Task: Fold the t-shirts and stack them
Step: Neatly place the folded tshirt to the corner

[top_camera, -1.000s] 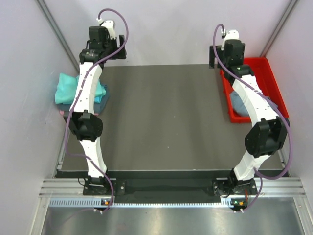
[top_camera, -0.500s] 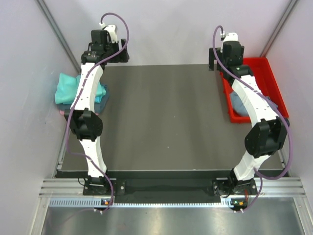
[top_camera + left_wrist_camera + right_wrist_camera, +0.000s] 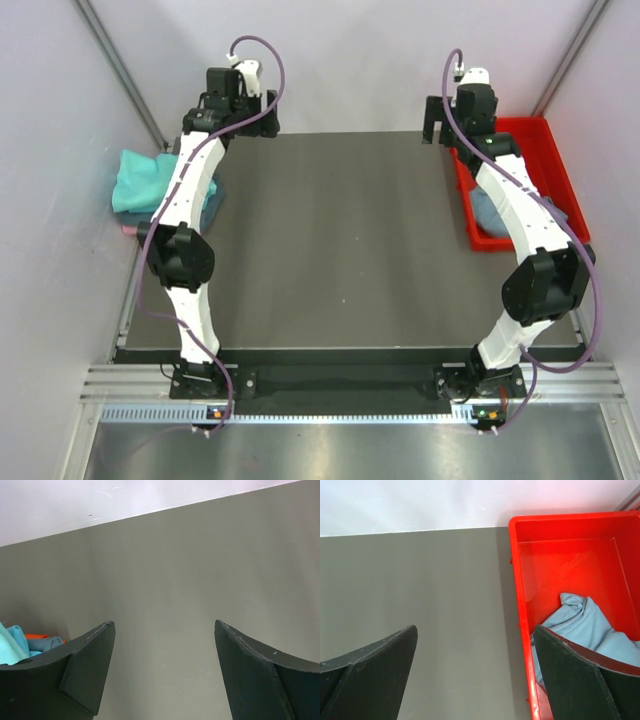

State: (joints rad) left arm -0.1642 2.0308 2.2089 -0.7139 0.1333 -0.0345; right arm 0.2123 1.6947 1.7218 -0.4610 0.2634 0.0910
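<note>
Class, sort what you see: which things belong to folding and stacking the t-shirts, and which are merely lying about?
Belong to the job:
teal and turquoise t-shirts, heaped at the left edge of the table
grey-blue t-shirt, crumpled in the red tray

Merely there:
red tray
table

The table (image 3: 330,240) is being shown as smooth, matt dark grey, the red tray (image 3: 565,565) as glossy hard plastic. Soft, creased cloth is being displayed by the slate grey-blue t-shirt (image 3: 585,625) and the teal t-shirts (image 3: 140,180). The fingers (image 3: 85,670) of the left pincer (image 3: 164,625) are being seen as matt black.
</note>
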